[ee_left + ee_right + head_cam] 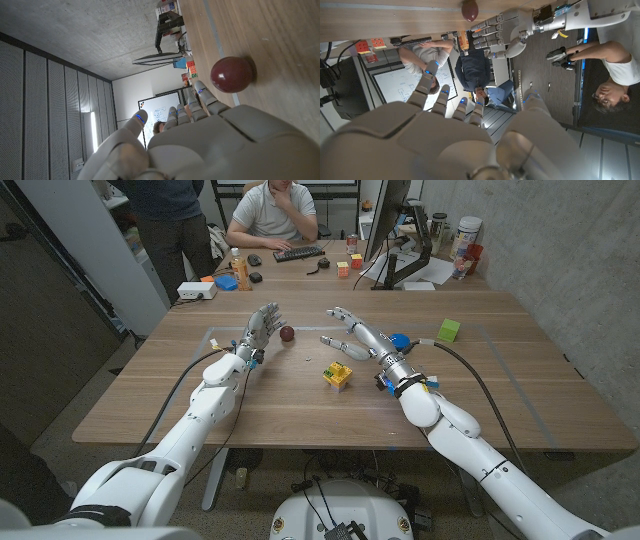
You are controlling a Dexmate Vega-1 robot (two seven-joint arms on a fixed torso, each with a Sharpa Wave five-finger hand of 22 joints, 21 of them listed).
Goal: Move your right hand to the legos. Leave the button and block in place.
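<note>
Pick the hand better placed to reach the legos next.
Right. The right hand hovers open just behind the legos; the left hand stands farther off, beside the dark red ball.

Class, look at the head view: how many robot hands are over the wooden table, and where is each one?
2. The left hand is raised beside the dark red ball. The right hand reaches past the yellow legos, near the blue button.

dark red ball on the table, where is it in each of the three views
Head view: dark red ball on the table, just right of the left hand.
Left wrist view: the ball on the wood beyond the hand's fingertips.
Right wrist view: the ball at the top edge, beside the left hand.
Shared landmark: the left hand.
</note>
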